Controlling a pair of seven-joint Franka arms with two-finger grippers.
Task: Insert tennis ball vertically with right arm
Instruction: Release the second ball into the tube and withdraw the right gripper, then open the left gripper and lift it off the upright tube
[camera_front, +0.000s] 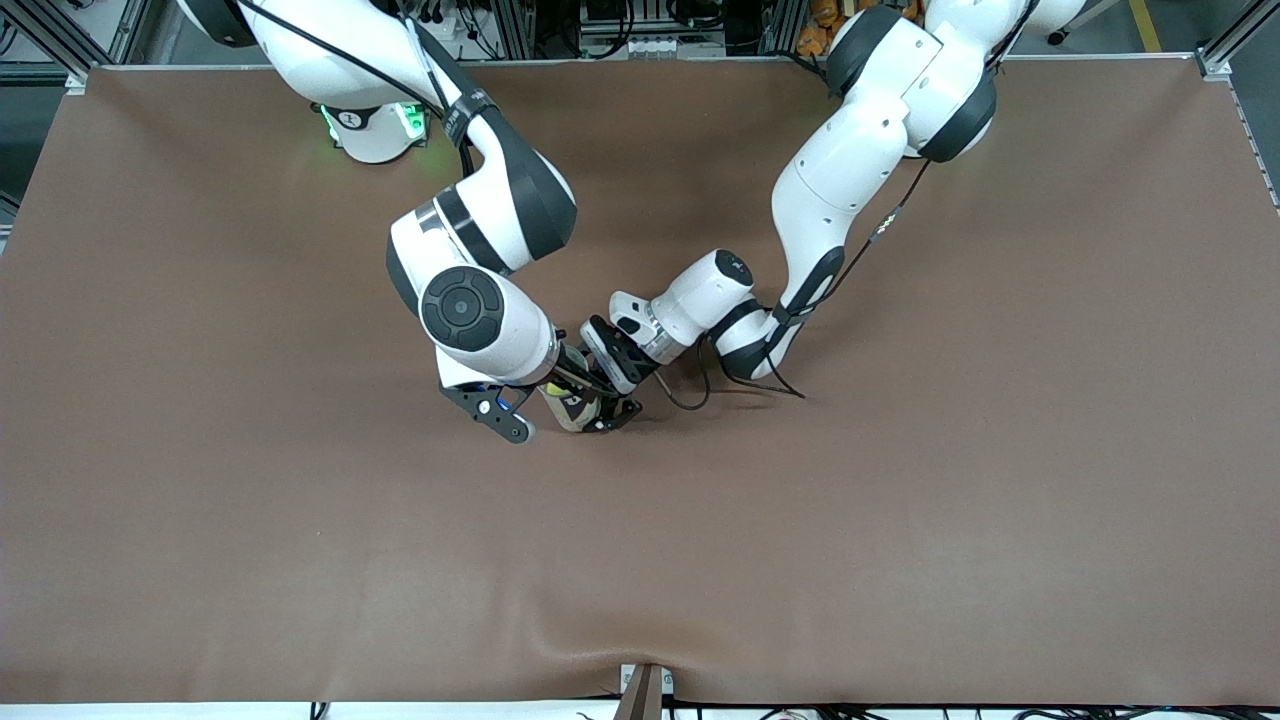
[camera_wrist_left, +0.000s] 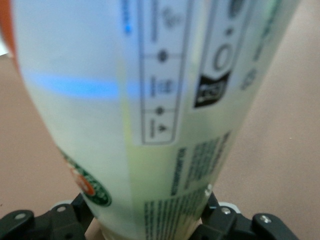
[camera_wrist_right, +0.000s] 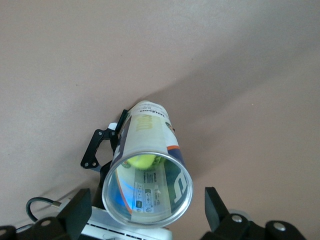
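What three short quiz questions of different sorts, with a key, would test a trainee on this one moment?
1. True or false: the yellow-green tennis ball lies inside the clear plastic ball can.
2. Which arm's tool grips that can?
A. the left tool
B. the right tool
C. neither
3. Fill in: the right tool hangs over the can's open mouth with its fingers ____.

Key: 1 true; 2 A; 3 open.
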